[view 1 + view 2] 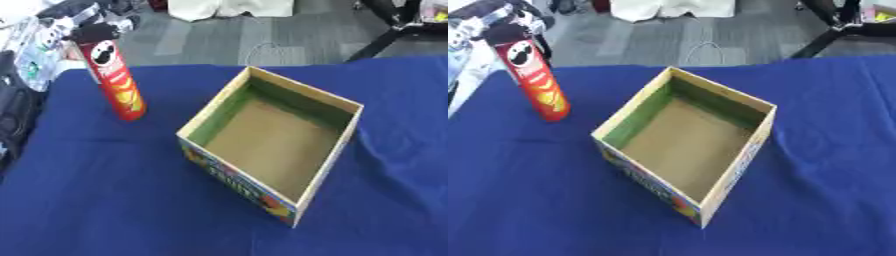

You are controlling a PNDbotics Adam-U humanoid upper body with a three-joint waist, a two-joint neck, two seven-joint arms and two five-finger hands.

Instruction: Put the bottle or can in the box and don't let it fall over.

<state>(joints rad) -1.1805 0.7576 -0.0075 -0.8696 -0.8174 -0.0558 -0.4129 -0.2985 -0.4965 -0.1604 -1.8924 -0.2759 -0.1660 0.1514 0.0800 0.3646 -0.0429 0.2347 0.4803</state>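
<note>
Left eye view shows a tall red can [115, 82] of crisps standing upright on the blue cloth [96, 190], at about ten o'clock from the box [267, 142] and well apart from it. Its label carries a round white face with a black moustache, the sort seen on Pringles tubes, and yellow crisps lower down; the lettering itself is too blurred to read. A dark shape [94, 32] sits on the can's top end. It may be the left hand, but I cannot tell, nor whether any fingers are spread, pressed together or pinching the can. No arm can be traced clearly from it, since dark clutter at the left edge runs into it.

The box is open-topped cardboard, set cornerwise, with a plain brown floor and green on its inner walls. Its near outer side has bright printing in yellow, red and blue; the words cannot be made out. The can is outside the box. The right hand appears in neither view.
</note>
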